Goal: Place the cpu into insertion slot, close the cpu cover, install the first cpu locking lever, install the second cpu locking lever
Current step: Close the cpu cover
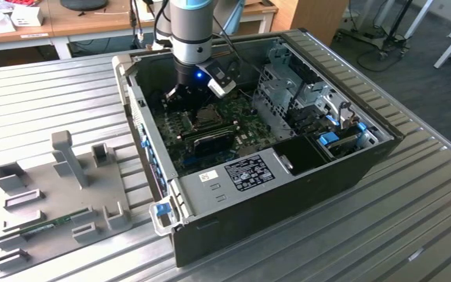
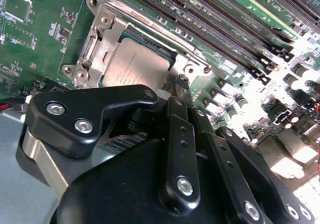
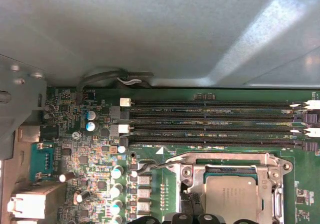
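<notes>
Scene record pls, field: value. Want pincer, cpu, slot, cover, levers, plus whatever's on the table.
pincer: low inside the open computer case, right at the socket's edge
cpu: lying flat in the insertion slot
cpu cover: down, its frame around the cpu's edges
lever: thin wire beside the slot; cannot tell if latched
memory slots: long, black, alongside the socket
fixture: grey, on the table at the exterior view's left

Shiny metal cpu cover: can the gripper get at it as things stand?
Probably yes: the gripper hangs right at the edge of the shiny square metal cpu cover, nothing between them.
</notes>
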Action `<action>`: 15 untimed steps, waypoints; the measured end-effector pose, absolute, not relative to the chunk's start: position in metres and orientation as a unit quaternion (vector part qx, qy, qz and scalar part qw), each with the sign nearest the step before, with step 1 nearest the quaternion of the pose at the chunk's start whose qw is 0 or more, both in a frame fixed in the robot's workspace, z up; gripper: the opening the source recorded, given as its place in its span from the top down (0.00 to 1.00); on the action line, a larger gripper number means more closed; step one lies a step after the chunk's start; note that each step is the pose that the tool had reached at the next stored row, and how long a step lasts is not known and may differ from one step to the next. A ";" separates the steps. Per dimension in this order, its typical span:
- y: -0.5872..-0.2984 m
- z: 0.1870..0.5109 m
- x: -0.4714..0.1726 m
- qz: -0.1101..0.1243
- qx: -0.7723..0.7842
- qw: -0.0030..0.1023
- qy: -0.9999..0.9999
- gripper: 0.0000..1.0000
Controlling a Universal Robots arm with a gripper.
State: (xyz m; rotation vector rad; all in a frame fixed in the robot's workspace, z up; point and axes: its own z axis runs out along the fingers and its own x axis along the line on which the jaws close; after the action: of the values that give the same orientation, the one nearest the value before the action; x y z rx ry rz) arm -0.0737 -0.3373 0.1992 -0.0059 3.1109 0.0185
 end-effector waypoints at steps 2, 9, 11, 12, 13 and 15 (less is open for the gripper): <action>-0.337 0.199 -0.074 0.006 -0.002 0.015 1.000 0.90; -0.337 0.199 -0.074 0.006 -0.002 0.015 1.000 0.90; -0.337 0.199 -0.074 0.006 -0.002 0.015 1.000 0.90; -0.337 0.199 -0.074 0.006 -0.002 0.015 1.000 0.90; -0.337 0.199 -0.074 0.006 -0.002 0.015 1.000 0.90; -0.337 0.199 -0.074 0.006 -0.002 0.015 1.000 0.90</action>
State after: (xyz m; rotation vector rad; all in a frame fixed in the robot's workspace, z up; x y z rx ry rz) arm -0.0737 -0.3373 0.1988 -0.0058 3.1109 0.0185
